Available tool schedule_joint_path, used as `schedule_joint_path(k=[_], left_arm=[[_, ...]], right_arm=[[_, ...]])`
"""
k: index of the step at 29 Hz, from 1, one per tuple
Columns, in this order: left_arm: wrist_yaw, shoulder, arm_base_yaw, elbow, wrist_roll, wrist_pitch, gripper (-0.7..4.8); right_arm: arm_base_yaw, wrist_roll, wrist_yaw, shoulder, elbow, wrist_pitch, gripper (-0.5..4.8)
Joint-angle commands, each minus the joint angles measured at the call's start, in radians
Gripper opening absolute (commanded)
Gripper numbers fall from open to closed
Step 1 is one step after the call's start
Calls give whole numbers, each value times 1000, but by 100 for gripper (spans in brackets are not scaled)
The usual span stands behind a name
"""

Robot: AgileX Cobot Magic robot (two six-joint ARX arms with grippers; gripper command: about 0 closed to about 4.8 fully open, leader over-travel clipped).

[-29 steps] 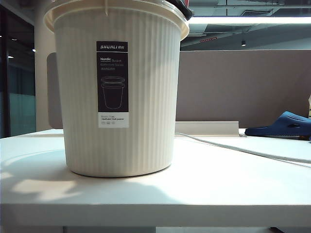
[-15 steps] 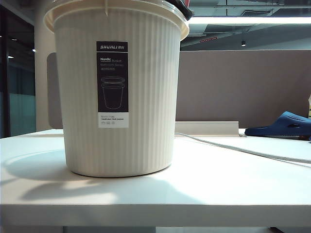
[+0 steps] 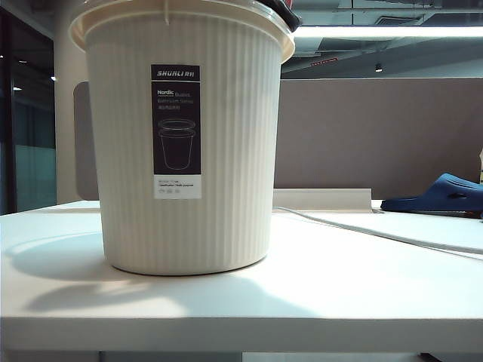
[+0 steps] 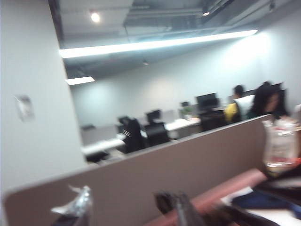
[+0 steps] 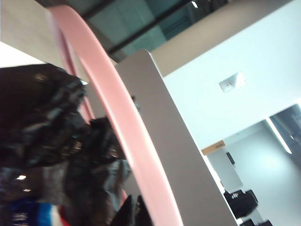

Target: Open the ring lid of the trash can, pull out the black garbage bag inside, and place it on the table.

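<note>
The cream ribbed trash can [image 3: 226,151] stands on the white table [image 3: 339,286], its top cut off by the exterior view's upper edge. In the right wrist view the pink ring lid [image 5: 127,141] curves past the crinkled black garbage bag [image 5: 51,122]. My right gripper [image 5: 139,209] is shut, its dark tips against the hoop's inner edge; a pinch on it does not show. My left gripper [image 4: 124,200] is open and holds nothing, raised and facing the office over a partition. A blurred pink band [image 4: 225,188] runs behind its dark finger [image 4: 181,212].
A dark blue slipper [image 3: 441,194] lies at the table's far right. A pale cable [image 3: 362,230] runs from the can toward it. A brown partition [image 3: 377,136] closes the back. Something dark [image 3: 284,10] pokes over the can's right rim.
The can has edged slightly to the right. The shadow on the table in front of and left of the can has shifted and shrunk.
</note>
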Motion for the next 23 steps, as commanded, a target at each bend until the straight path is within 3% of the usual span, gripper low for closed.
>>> schedule_joint_path(k=[1, 2, 5, 17, 21, 23], left_arm=[[54, -82, 0, 0, -118, -154, 60], [92, -107, 0, 0, -143, -193, -3], [150, -156, 0, 0, -217, -269, -6], [163, -202, 0, 0, -267, -415, -6], [300, -201, 0, -4, -284, -488, -6], [351, -200, 0, -10, -219, -543, -6]], right_arm=[[-5, 40, 2, -2, 22, 28, -5], [-5, 58, 2, -1, 32, 22, -5], [-19, 118, -12, -1, 67, 16, -5], [-62, 253, -68, 104, 280, -85, -5], [-72, 256, -59, 116, 320, -138, -5], [-71, 269, -59, 98, 322, -151, -5]])
